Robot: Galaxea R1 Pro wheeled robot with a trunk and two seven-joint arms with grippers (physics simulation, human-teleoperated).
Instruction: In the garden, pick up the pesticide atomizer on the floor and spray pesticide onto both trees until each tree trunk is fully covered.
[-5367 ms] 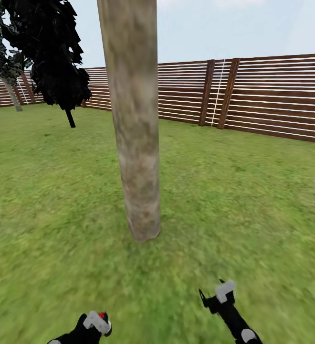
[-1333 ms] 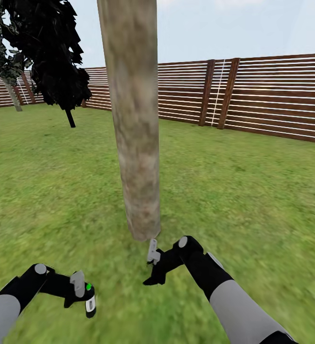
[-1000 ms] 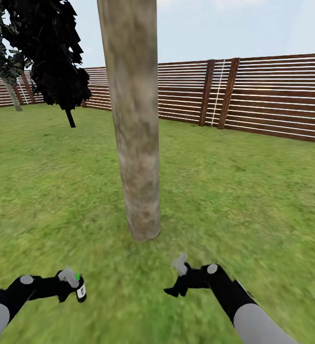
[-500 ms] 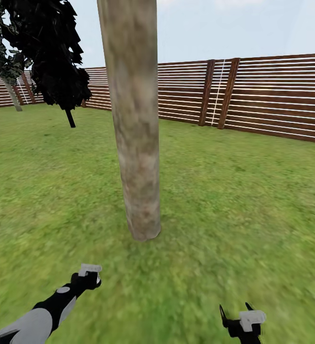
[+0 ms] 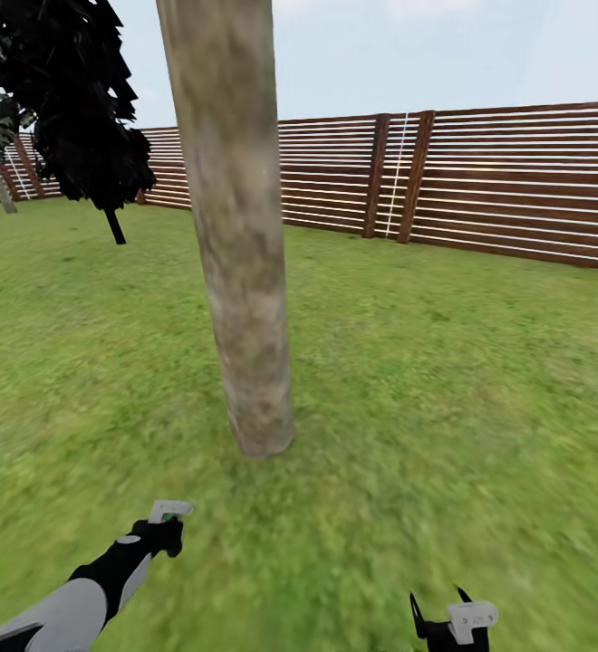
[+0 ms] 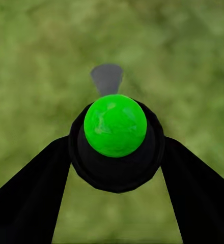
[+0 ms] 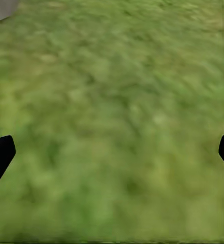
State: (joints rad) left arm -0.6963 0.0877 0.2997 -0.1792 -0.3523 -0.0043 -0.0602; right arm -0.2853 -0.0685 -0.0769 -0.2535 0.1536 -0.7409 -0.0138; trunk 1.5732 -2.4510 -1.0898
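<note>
The pesticide atomizer [image 6: 115, 133], green-capped, is pinched between the fingers of the left gripper [image 5: 161, 527], held low over the grass floor [image 5: 426, 380] short of the tree trunk [image 5: 236, 272]. The right gripper [image 5: 451, 618] is spread and empty. Spray released from here could be wasted on grass if the nozzle is aimed downward. A slatted wooden fence [image 5: 516, 181] bounds the lawn.
</note>
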